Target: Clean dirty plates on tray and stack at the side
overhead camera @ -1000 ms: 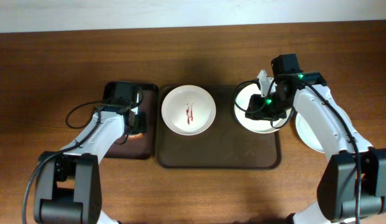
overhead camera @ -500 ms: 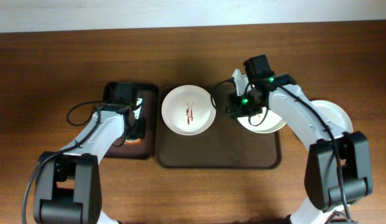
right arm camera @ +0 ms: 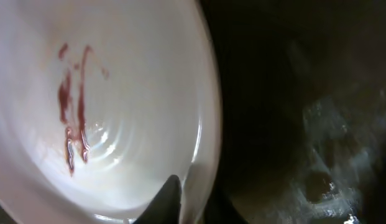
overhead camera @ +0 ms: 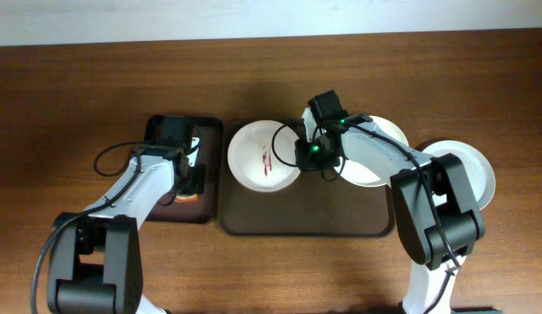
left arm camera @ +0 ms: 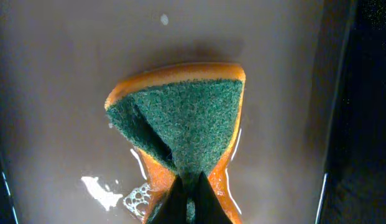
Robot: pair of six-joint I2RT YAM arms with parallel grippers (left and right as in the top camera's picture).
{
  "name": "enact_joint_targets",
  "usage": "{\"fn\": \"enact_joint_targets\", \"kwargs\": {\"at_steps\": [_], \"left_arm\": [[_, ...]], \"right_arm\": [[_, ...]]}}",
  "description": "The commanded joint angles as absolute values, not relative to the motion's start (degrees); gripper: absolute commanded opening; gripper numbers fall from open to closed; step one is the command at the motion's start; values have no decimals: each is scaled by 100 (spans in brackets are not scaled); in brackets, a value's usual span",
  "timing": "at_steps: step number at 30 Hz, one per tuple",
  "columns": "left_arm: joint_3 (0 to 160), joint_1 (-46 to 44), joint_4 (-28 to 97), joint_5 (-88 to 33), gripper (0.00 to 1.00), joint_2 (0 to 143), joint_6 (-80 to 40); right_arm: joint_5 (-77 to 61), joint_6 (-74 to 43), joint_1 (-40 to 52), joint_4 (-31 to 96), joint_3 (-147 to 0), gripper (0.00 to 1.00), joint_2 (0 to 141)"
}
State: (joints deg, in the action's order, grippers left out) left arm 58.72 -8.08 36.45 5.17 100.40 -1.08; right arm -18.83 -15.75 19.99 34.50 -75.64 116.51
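- Left arm [overhead camera: 135, 187]: white, rounded link shells set between black joint housings.
- A thin black cable [overhead camera: 109, 157] loops loose beside its upper link.
- Left gripper [left arm camera: 191, 198]: two near-black fingers [left arm camera: 177, 202] that taper to narrow tips.
- Right arm [overhead camera: 388, 161]: the same white shells and black joints, with a boxy black block [overhead camera: 327, 106] at the wrist.
- A small green light [overhead camera: 316, 148] glows on that wrist.
- Right gripper [right arm camera: 191, 202]: one dark pointed fingertip [right arm camera: 171, 196] shows clearly. The other is perhaps lost in shadow.
- The lowest segments [overhead camera: 92, 262] of both arms are bulky dark grey housings.
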Motion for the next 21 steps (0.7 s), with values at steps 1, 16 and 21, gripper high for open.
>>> {"fn": "enact_joint_targets", "kwargs": {"at_steps": [1,16,21], "left_arm": [[5876,-814,3503,379,0,10147,-40],[5913,-808,3041,252,0,8873,-40],[5913,-808,2998,248,0,8252,-36]], "right_arm": [[-1780,-1656,2029,3913,-7607,7,11644],[-1776,-1636,2029,4744,-7607,4,11607],[-1776,-1634,2029,4766,-7607,4,11607]]}}
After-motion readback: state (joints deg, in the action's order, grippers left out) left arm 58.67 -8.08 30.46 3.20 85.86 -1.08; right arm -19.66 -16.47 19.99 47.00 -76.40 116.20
